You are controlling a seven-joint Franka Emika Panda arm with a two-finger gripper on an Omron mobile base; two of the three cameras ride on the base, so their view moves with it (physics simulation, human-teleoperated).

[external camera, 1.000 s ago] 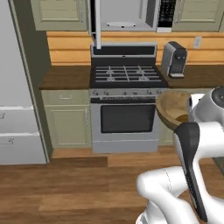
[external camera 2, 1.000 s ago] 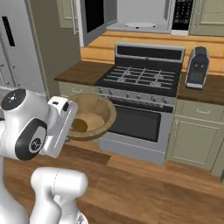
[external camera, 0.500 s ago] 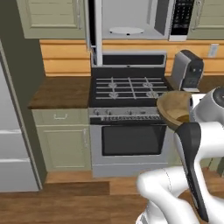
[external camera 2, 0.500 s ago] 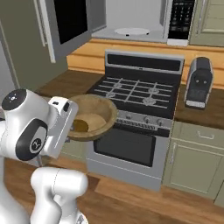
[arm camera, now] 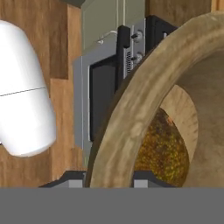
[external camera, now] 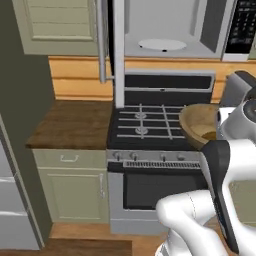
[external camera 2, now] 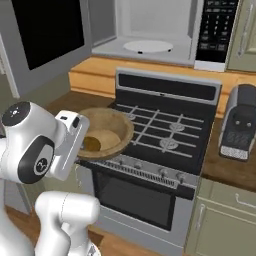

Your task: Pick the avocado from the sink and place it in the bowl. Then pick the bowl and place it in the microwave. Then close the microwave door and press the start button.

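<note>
The bowl (external camera 2: 103,132) was off any worktop — carried in the air above the front edge of the gas stove (external camera 2: 165,137), with the avocado (arm camera: 162,146) lying low inside it against the wall. The pincer (arm camera: 109,177) was clenched on the bowl's rim: in the hand view the two dark tips sat either side of the thick wooden wall, one outside, one inside.

Handling, as a judgement: stiff turned wood, not fragile, moderately light, but wide and held at one edge only, so it would lever on the grip and might tip. The avocado was loose and could roll if the bowl tilted. The rim is the only sensible hold; the wall is too broad elsewhere.

Orientation: mouth up, roughly level in the right base view, rim circle flat. No real long axis — the bowl is round; the avocado's long axis could not be told.

The microwave (external camera 2: 150,30) stood at 12 o'clock above the stove, cavity exposed with the white turntable plate (external camera 2: 148,46) bare, the microwave door (external camera 2: 47,30) swung out at about 10 o'clock.
</note>
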